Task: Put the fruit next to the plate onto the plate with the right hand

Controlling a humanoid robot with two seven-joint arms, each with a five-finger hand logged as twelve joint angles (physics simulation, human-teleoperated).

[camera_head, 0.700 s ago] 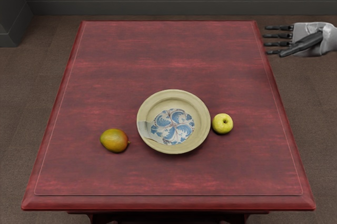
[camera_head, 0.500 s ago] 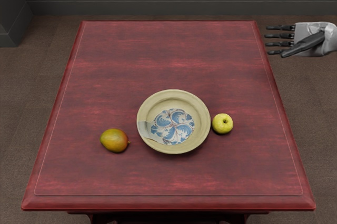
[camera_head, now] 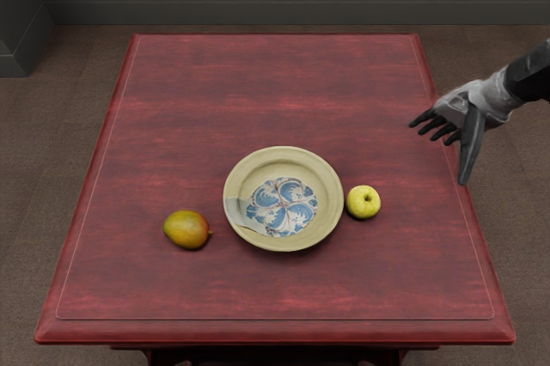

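Two fruits lie on the table [camera_head: 258,91] in front of me. Closest to me, and farthest from my right hand [camera_head: 460,117], is the mango [camera_head: 186,229]. It sits well off to the hand's left, beyond the plate [camera_head: 258,164], with a clear gap to the rim. The apple [camera_head: 363,202] is on the hand's side of the plate, just beside the rim; I cannot tell whether they touch. I judge the apple to be the one I am after.

It lies below the hand and to its left, nearer to me. It looks small, round and firm, probably light, with smooth skin that may slip and a shape that will roll if nudged. I would come down from above and close the fingers around its widest part, thumb opposite. The side facing the hand is free, while the plate crowds the other.

Farthest out, the hand hovers over the table's right edge, fingers spread wide, holding nothing.
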